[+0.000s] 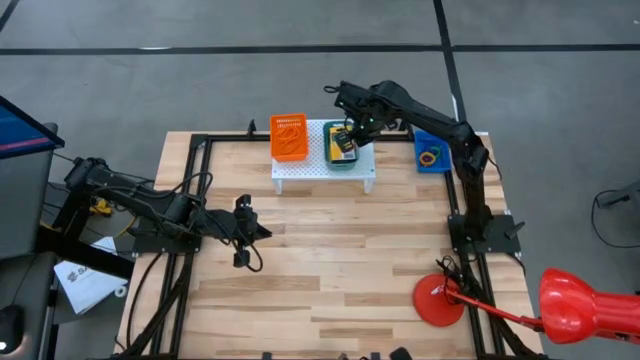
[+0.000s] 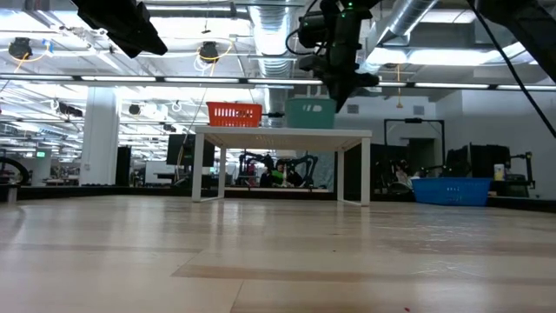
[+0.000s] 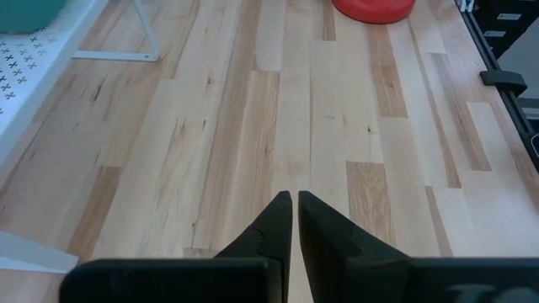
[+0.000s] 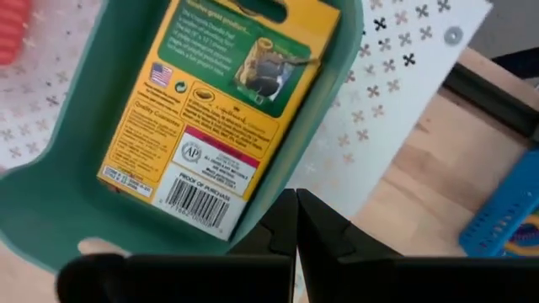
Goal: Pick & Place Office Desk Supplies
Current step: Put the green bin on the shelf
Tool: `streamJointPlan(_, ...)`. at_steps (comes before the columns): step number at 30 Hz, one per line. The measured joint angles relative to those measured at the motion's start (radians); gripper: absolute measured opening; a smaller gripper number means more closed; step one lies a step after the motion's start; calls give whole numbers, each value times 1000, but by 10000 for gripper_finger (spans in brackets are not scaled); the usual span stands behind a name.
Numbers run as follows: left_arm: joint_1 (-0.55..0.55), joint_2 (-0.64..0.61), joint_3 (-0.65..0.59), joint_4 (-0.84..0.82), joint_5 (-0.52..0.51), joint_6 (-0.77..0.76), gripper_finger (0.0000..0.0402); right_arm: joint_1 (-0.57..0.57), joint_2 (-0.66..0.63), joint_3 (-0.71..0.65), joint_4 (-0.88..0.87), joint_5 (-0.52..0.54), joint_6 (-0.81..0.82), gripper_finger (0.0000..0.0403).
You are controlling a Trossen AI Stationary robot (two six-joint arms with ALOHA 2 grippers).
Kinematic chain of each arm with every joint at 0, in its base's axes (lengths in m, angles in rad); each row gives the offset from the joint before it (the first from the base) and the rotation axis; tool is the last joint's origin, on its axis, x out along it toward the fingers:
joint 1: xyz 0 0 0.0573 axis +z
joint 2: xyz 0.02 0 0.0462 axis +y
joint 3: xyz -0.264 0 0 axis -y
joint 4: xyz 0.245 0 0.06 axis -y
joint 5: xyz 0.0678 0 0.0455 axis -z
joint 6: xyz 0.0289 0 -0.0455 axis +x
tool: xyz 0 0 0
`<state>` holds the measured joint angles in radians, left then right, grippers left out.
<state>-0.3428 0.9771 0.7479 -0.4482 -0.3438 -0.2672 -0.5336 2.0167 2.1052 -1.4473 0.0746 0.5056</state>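
Observation:
A yellow-and-green crayon box (image 4: 219,109) lies flat, barcode side up, in a teal tray (image 4: 50,202) on the white perforated stand (image 1: 300,172) at the table's far side. My right gripper (image 4: 295,219) is shut and empty, pointing steeply down just above the tray's rim; in the low view the right gripper (image 2: 340,91) hangs over the tray (image 2: 310,113). My left gripper (image 3: 295,202) waits shut above bare wood at the table's left, also seen from above as the left gripper (image 1: 262,232). Rubber bands can be made out in the blue bin.
An orange basket (image 1: 288,137) stands on the stand beside the tray. A blue bin (image 1: 432,152) sits at the far right corner, right of the stand. A red round disc (image 1: 438,302) lies at the near right. The table's middle is bare wood.

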Motion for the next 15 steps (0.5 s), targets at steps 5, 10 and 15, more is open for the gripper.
streamJointPlan(5,0,0,0,0,0,0,17,3,0,0,38,0,0,0)
streamJointPlan(10,0,0,0,0,0,0,17,-10,0,0,35,1,-5,0)
streamJointPlan(15,0,0,0,0,0,0,17,-7,4,0,44,-1,-11,0)
